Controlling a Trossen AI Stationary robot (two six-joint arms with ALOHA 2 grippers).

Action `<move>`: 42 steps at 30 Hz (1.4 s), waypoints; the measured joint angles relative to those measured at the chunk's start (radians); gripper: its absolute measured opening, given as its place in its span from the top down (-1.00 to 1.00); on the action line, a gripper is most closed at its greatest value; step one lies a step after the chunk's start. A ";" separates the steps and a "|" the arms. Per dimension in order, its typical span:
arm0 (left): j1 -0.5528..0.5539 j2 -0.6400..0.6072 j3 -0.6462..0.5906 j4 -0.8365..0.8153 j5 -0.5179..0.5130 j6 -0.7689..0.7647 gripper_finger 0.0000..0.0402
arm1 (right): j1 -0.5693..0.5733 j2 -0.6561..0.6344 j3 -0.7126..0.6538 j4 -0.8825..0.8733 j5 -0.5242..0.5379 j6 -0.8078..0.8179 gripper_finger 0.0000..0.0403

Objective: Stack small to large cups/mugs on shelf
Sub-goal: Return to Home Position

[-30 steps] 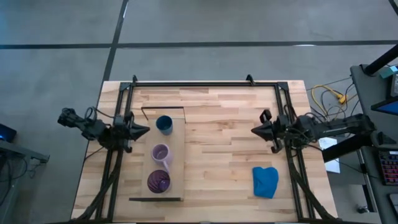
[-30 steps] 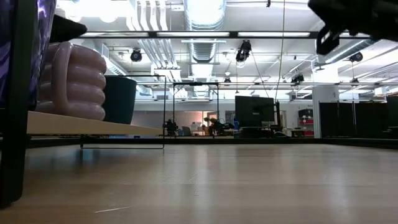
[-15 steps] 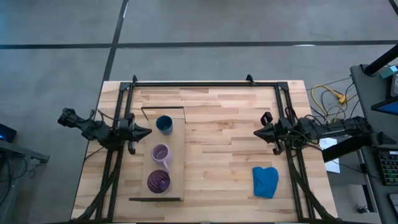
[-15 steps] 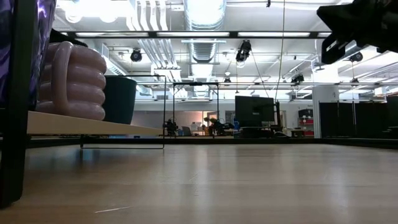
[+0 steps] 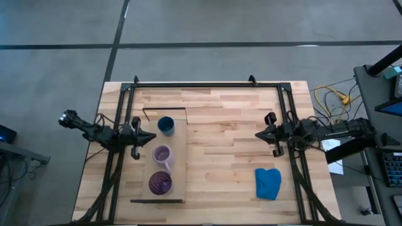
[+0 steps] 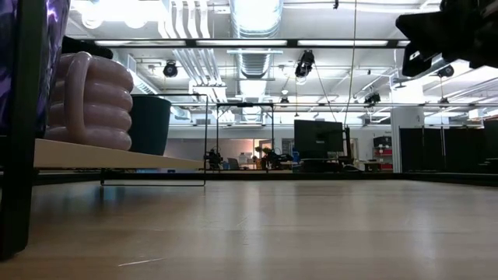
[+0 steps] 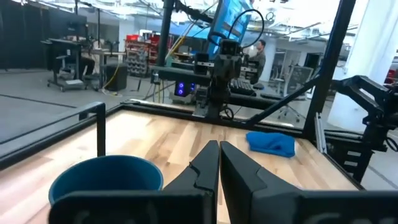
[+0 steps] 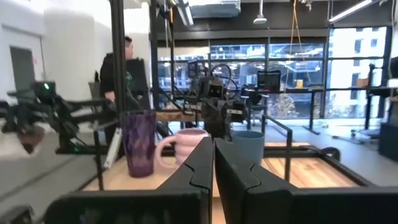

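Left arm (image 5: 103, 132) sits at the surface's (image 5: 220, 157) left edge, jaws clenched empty, beside the shelf (image 5: 179, 164) holding cup (image 5: 166, 125), mug (image 5: 162, 154), tumbler (image 5: 160, 182) far to near. Right arm (image 5: 314, 130) likewise clenched empty. Stacking looks done; arms need only park.

The left gripper (image 5: 152, 139) has swung slightly from beside the blue cup (image 5: 166, 125) toward the lilac mug (image 5: 162, 154).

Matt wooden shelf (image 5: 180, 144), soft cloth (image 5: 267, 183)
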 joint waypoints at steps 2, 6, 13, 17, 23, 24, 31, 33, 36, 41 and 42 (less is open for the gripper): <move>0.000 0.015 0.000 0.001 0.007 0.000 1.00 | 0.000 0.000 0.000 -0.012 0.004 -0.037 0.96; 0.000 0.027 -0.001 -0.001 0.027 0.028 1.00 | 0.000 0.001 0.000 -0.023 0.007 -0.084 0.96; 0.000 0.028 -0.002 -0.002 0.029 -0.023 1.00 | 0.000 0.002 0.000 -0.023 0.007 -0.014 0.96; 0.000 0.027 -0.002 -0.001 0.029 -0.042 1.00 | 0.000 0.002 0.000 -0.023 0.006 0.005 0.96; 0.000 0.026 -0.003 0.000 0.029 -0.043 1.00 | 0.000 0.002 0.000 -0.023 0.006 0.007 0.96; 0.000 0.026 -0.003 0.000 0.029 -0.043 1.00 | 0.000 0.002 0.000 -0.023 0.007 0.007 0.96; 0.000 0.026 -0.003 0.000 0.029 -0.044 1.00 | 0.000 0.002 0.001 -0.023 0.007 0.007 0.96; 0.000 0.027 -0.003 0.000 0.029 -0.044 1.00 | 0.000 0.002 0.001 -0.023 0.006 0.007 0.96; 0.000 0.026 -0.004 0.000 0.030 -0.044 1.00 | 0.000 0.002 0.001 -0.022 0.007 0.007 0.96; 0.000 0.026 -0.004 0.000 0.030 -0.044 1.00 | 0.000 0.002 0.001 -0.022 0.007 0.007 0.96; 0.000 0.028 -0.004 0.000 0.030 -0.044 1.00 | 0.000 0.002 0.001 -0.022 0.007 0.007 0.96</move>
